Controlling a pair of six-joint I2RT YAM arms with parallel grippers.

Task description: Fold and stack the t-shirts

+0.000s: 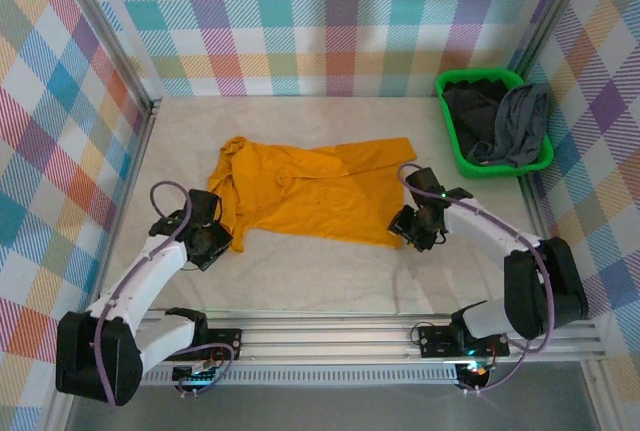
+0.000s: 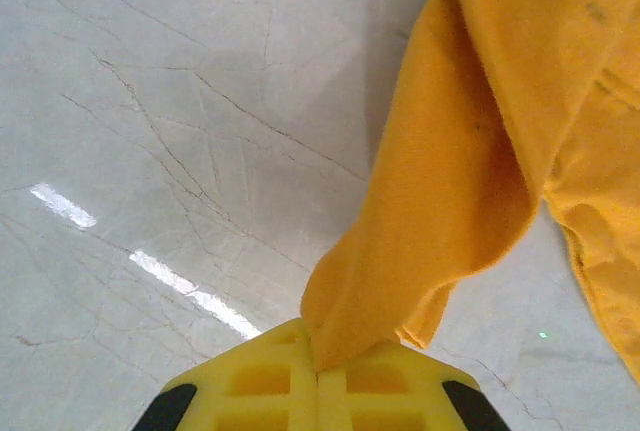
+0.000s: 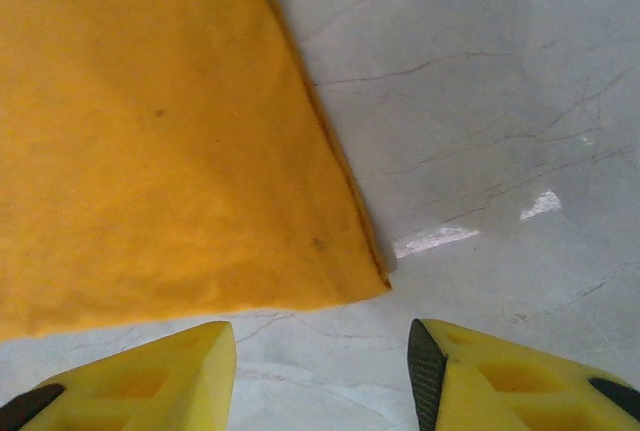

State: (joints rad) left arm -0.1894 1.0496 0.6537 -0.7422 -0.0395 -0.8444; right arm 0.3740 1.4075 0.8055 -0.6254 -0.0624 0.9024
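Observation:
The mustard-orange t-shirt [image 1: 310, 191] lies spread across the middle of the table, rumpled at its left end. My left gripper [image 1: 213, 234] is shut on a fold of that shirt's lower-left edge [image 2: 400, 291], and the cloth rises from between the yellow pads [image 2: 270, 381]. My right gripper [image 1: 408, 227] is open just off the shirt's lower-right corner [image 3: 375, 276], which lies flat ahead of the yellow fingers [image 3: 170, 371] with bare table between them. The near-black t-shirt [image 1: 472, 111] and the mid grey t-shirt [image 1: 520, 123] are heaped in the basket.
The bright green plastic basket [image 1: 450, 136] stands at the back right corner against the checked wall. Checked walls close the table on three sides. Bare pale tabletop [image 1: 300, 271] runs between the shirt and the arm bases.

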